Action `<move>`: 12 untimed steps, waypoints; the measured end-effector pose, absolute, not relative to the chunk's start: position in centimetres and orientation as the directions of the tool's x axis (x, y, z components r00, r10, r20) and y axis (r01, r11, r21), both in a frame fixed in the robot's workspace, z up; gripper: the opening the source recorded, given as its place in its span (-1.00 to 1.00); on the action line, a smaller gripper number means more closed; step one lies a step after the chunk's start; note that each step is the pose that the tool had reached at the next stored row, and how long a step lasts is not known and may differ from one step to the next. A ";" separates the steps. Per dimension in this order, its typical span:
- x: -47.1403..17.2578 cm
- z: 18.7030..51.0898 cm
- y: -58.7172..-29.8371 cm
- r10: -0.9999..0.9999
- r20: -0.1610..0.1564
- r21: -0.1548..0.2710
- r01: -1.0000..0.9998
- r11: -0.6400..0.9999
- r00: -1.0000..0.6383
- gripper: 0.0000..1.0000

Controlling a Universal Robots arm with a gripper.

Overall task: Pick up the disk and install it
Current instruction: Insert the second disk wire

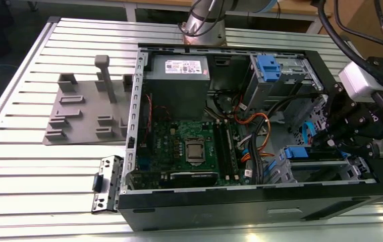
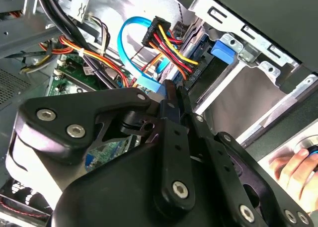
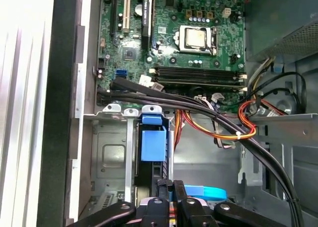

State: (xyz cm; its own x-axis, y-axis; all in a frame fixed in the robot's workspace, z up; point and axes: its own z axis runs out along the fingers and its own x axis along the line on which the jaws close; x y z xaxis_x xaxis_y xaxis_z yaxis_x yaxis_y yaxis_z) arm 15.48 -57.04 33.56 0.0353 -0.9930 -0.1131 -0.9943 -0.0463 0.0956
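The disk stands edge-on in the lower drive bay of the open computer case [image 1: 134, 116], and its blue carrier [image 3: 153, 140] shows between the bay's metal rails. In the exterior view the same blue carrier [image 1: 299, 151] sits at the case's near right corner. My gripper [image 3: 171, 185] is down inside the case right at the disk's cable end, fingers pressed together. I cannot tell whether they pinch the carrier's edge. In the second wrist view the gripper [image 2: 171, 88] sits beside a light blue data cable [image 2: 141, 48] and a multicoloured power plug [image 2: 164, 36]. In the exterior view, the gripper [image 1: 336, 146] is plainly visible below the wrist.
A second drive cage with a blue latch [image 1: 269, 65] sits at the case's far right, beside the grey power supply [image 1: 177, 75]. Cable bundles [image 3: 233, 127] cross between the motherboard [image 3: 174, 38] and the bay. A person's fingers [image 2: 293, 167] rest outside the case. A grey fixture [image 1: 87, 108] lies on the slatted table.
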 end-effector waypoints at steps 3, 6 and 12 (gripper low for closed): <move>15.5 33.5 -57.1 -0.993 -0.111 0.096 -0.994 -0.059 0.048 -0.68; 15.7 33.5 -57.2 -0.992 -0.111 0.096 -0.993 -0.062 0.051 -0.68; 15.8 33.5 -57.2 -0.993 -0.101 0.096 -0.993 -0.066 0.056 -0.68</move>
State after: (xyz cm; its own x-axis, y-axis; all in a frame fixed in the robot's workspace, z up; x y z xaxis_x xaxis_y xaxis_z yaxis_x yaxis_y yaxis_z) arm 15.80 -57.23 33.50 0.0564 -0.9933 -0.1009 -0.9931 -0.0662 0.0963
